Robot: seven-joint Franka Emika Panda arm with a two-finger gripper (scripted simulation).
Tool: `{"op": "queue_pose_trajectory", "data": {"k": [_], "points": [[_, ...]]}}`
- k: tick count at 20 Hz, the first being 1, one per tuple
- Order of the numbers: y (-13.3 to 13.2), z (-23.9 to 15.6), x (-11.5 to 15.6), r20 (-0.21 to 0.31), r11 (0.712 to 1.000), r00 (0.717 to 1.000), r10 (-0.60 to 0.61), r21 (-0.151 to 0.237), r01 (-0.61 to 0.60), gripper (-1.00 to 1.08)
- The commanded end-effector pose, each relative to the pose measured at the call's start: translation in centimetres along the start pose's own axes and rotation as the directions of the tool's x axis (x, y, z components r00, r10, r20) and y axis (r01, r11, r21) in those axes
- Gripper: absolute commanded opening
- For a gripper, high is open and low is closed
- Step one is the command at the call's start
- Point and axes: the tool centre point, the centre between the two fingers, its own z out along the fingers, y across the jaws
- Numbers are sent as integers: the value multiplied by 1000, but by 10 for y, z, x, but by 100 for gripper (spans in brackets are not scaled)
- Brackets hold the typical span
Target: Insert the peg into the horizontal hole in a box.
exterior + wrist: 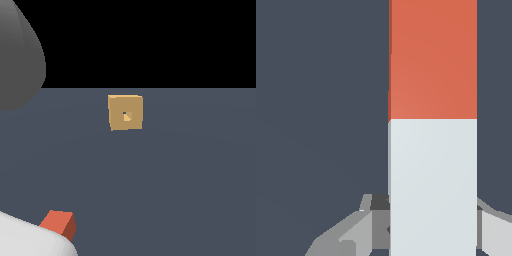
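Observation:
The peg [433,60] fills the wrist view: its far half is red-orange and its near half is white. My gripper [433,222] straddles the white half, with a grey finger [373,220] pressed against each side, so it is shut on the peg. In the exterior view only the peg's red-orange end [60,224] shows, low on the exterior view's left, and the gripper is hidden behind the arm. The tan box [125,112] stands farther back on the floor, well apart from the peg. Its small dark hole [124,114] sits in the centre of the face towards the camera.
A white part of my arm [27,240] covers the exterior view's lower left corner. A grey rounded arm part [17,55] fills its upper left. The dark blue-grey floor [190,175] lies between the peg and the box.

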Motion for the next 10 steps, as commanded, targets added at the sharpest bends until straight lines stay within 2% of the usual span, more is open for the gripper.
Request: {"op": "queue_pose_trajectory", "data": {"k": [1, 6, 10], "points": [[0, 0, 0, 0, 1000, 1000, 0, 0, 0, -100], [1, 0, 4, 0, 1000, 1000, -3, 0, 3, -100], [7, -2, 20, 0, 1000, 1000, -15, 0, 15, -100]]}}
